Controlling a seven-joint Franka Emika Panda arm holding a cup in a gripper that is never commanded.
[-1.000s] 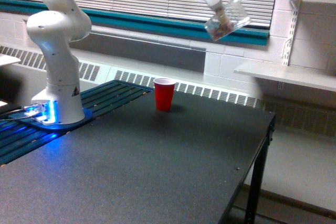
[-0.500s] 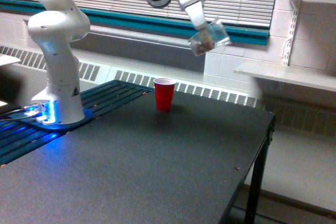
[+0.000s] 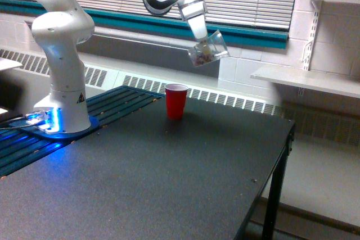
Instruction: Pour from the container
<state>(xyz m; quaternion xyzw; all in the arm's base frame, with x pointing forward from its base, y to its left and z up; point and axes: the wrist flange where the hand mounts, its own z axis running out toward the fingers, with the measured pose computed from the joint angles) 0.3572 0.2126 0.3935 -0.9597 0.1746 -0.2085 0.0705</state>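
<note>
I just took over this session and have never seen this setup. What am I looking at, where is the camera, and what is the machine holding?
One view, taken from a fixed camera off the arm. The white jointed robot arm stands bolted at the dark table's edge on the exterior view's left. Its claw is shut on a small clear plastic cup with pinkish-brown bits inside, held tilted in the air, above and to the exterior view's right of an upright red plastic party cup. Nothing visible is pouring.
</note>
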